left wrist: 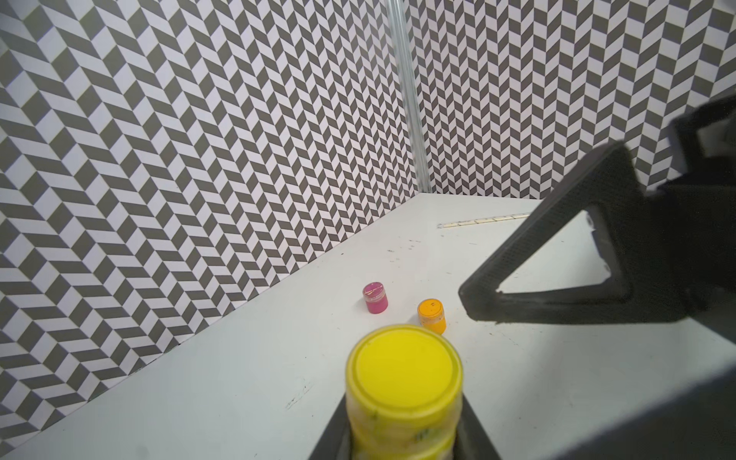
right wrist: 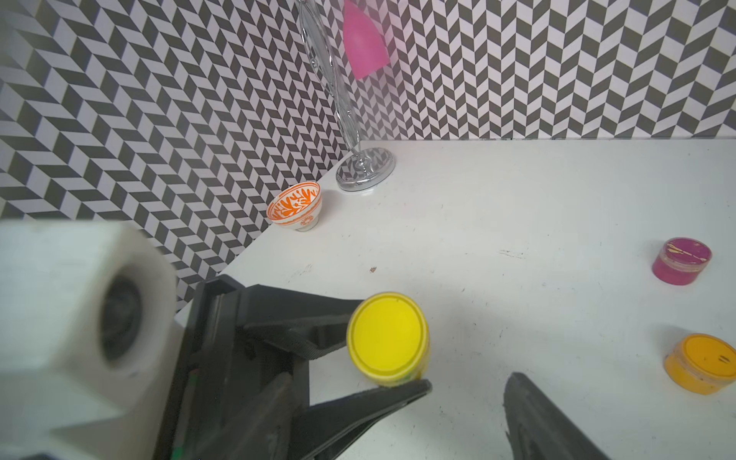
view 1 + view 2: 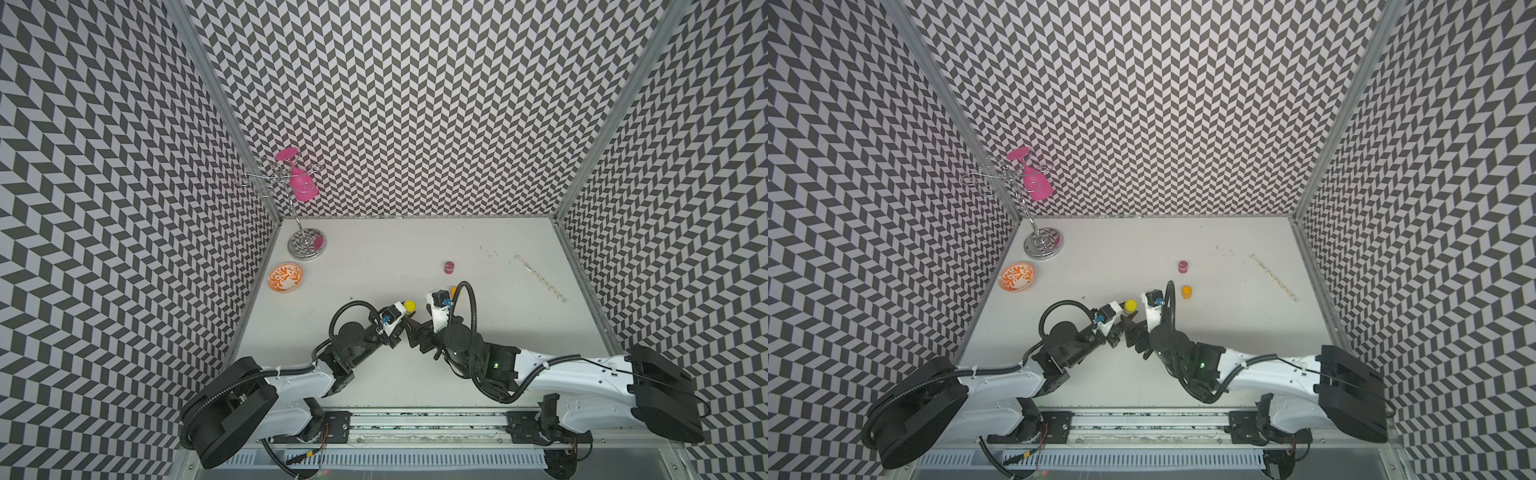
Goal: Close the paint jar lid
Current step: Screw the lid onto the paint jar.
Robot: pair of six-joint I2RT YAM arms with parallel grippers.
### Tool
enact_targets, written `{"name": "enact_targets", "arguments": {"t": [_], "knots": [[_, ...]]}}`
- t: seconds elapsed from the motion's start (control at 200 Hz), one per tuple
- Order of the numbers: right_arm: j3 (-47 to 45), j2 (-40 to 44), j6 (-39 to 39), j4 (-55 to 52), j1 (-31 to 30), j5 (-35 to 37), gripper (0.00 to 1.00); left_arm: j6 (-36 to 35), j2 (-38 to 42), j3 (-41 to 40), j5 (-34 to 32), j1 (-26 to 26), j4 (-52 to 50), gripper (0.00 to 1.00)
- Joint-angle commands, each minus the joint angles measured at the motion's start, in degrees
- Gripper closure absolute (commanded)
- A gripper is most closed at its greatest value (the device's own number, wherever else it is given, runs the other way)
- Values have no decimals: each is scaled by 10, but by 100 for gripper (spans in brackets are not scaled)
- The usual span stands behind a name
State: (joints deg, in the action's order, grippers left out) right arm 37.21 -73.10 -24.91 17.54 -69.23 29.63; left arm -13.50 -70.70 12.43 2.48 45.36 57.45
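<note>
The yellow paint jar [image 1: 402, 422] is held up above the white table [image 3: 498, 332] near its middle, and it shows in both top views [image 3: 409, 306] [image 3: 1130, 306]. Its yellow lid [image 1: 404, 366] [image 2: 386, 332] sits flat on top of it. My left gripper [image 1: 404, 436] is shut on the jar's body, one finger on each side. My right gripper [image 2: 402, 376] is open and holds nothing. It hangs close beside the jar on the side nearer the table's front, and one finger [image 1: 557, 278] reaches in next to the lid.
A magenta jar [image 3: 448, 267] and an orange jar [image 3: 1187, 292] stand just beyond, to the right. An orange-patterned bowl [image 3: 285, 278] and a chrome rack [image 3: 306, 244] holding a pink glass [image 3: 303, 183] sit at the back left. A pale strip [image 3: 539, 277] lies at the right.
</note>
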Motion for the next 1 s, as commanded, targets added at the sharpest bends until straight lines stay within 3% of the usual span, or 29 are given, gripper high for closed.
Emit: {"name": "enact_targets", "arguments": {"t": [0.0, 0.2, 0.32, 0.551, 0.656, 0.771, 0.871, 0.996], "knots": [[-16, 19, -5, -78, -8, -3, 17, 1, -6, 35, -3, 0, 61, 78], [-54, 89, -52, -138, -8, 34, 16, 28, -17, 31, 18, -12, 85, 78], [-96, 162, -15, -116, 21, 40, 13, 34, -26, 24, 84, -21, 111, 78], [-123, 283, 143, -53, 192, -162, 11, 5, -8, 9, 224, -28, 130, 76], [-137, 333, 228, -15, 204, -257, 11, 7, -23, -3, 335, -33, 171, 76], [-152, 380, 301, 2, 205, -414, 14, 27, -45, 2, 434, -39, 202, 75], [-173, 411, 325, 25, 204, -520, 17, 39, -58, 11, 476, -40, 206, 75], [-171, 393, 341, 25, 204, -565, 19, 59, -68, 19, 513, -41, 217, 75]]}}
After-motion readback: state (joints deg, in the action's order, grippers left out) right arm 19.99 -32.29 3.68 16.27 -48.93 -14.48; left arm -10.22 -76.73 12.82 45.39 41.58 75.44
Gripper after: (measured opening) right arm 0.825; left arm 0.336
